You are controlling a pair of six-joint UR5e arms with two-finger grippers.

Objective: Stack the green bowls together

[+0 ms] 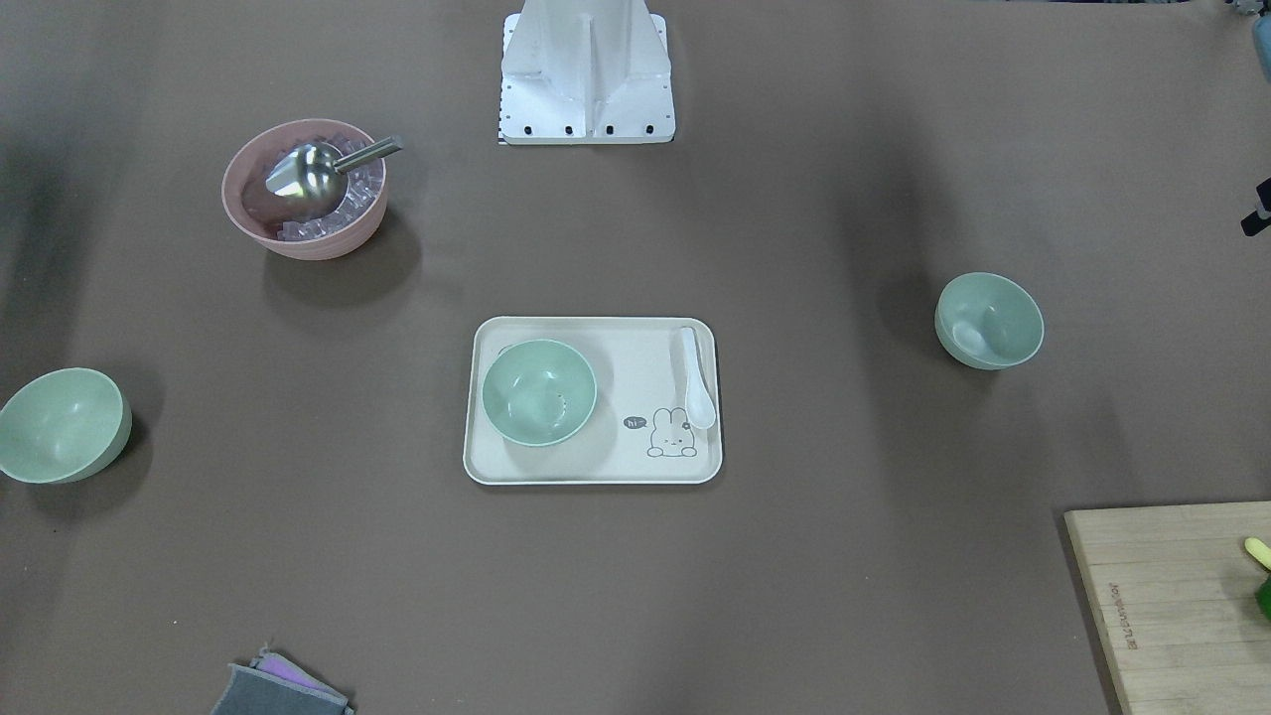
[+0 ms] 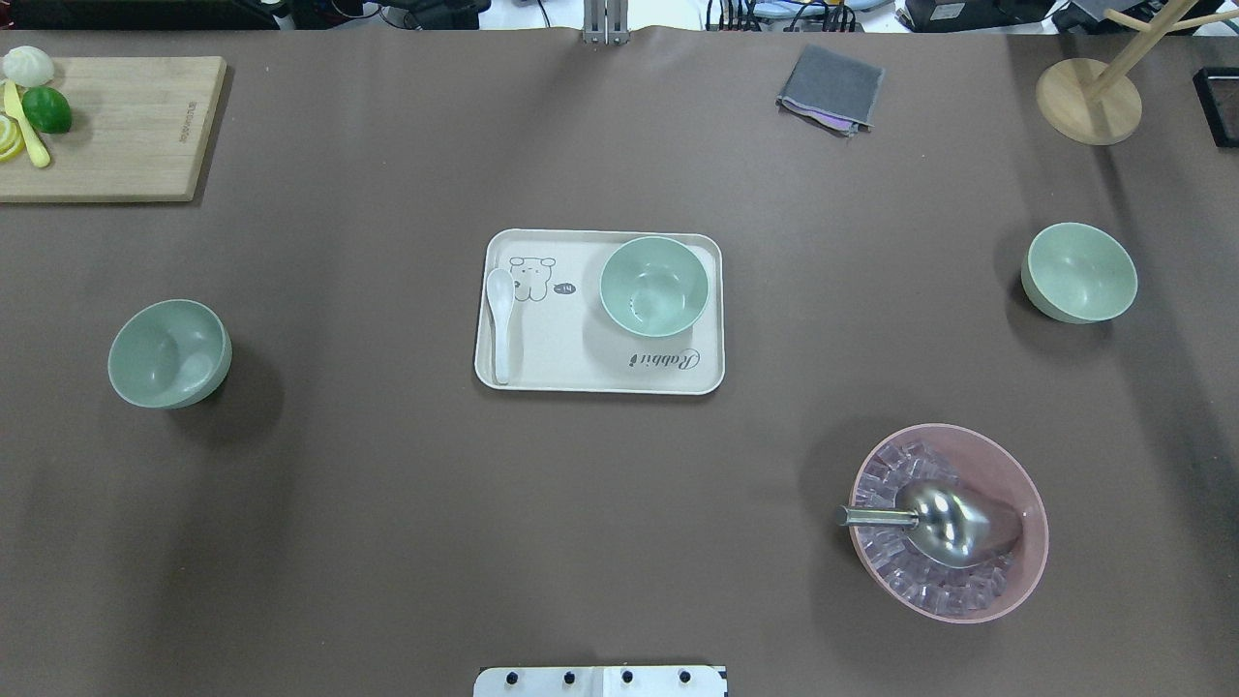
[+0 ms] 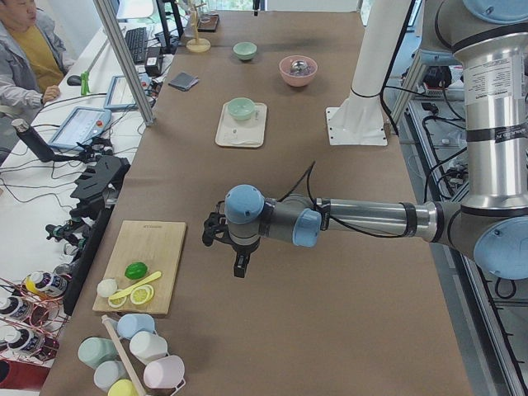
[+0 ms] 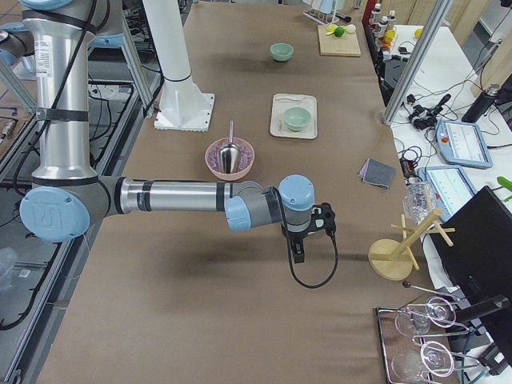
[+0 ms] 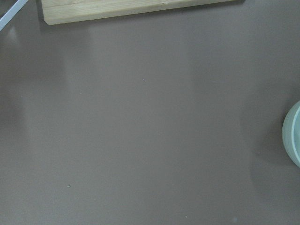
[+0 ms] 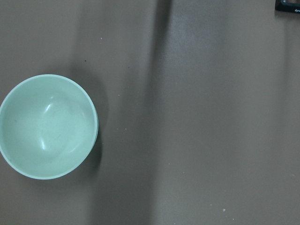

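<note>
Left bowl (image 2: 169,353) and right bowl (image 2: 1079,272) flank tray (image 2: 552,339), well apart; left gripper (image 3: 240,266) and right gripper (image 4: 298,254) each hang near own-side bowl, opening can't tell.

Overhead and front cameras are looking down from opposite sides, sharing the tray (image 2: 552,353). Side cameras are sighting along the table (image 3: 330,330); the right wrist camera is facing down, close over a green bowl (image 6: 47,126).
</note>
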